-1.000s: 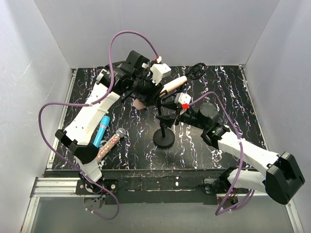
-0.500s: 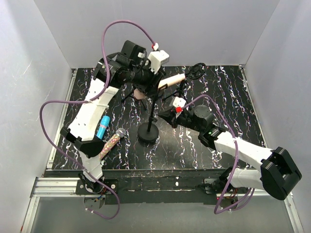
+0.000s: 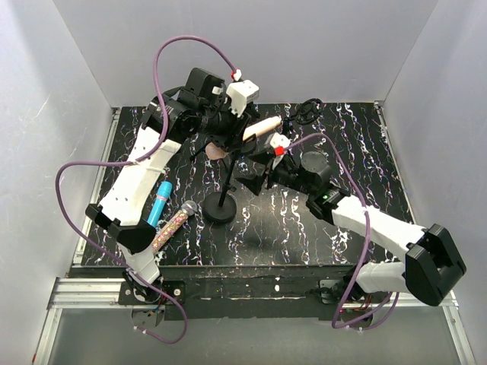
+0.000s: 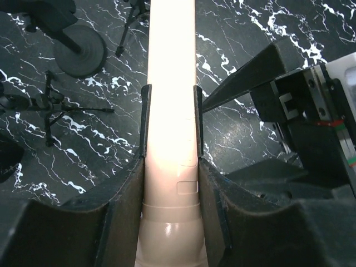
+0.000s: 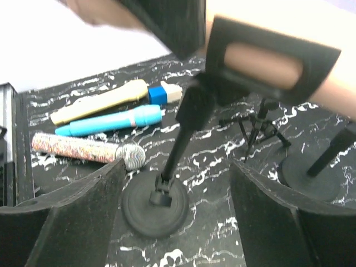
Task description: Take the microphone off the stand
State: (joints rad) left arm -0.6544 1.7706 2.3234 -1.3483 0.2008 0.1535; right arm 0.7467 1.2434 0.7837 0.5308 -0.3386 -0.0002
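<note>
Currently: black marbled table (image 3: 365, 152) carries everything but the held microphone and its stand. Left gripper (image 4: 171, 92) is clamped on the pale pink microphone (image 4: 171, 55) at the top end of the stand (image 3: 219, 210), one finger on each side of the barrel. Right gripper (image 5: 175, 183) sits just right of the stand's pole with jaws spread wide, holding nothing. Stand leans, its round base hanging above the table. Its clip (image 5: 261, 34) wraps the microphone's barrel, so the microphone sits in the stand. Left of the stand's base lie a glitter microphone (image 3: 175, 220), nearest, and a blue microphone (image 3: 159, 201) beyond.
</note>
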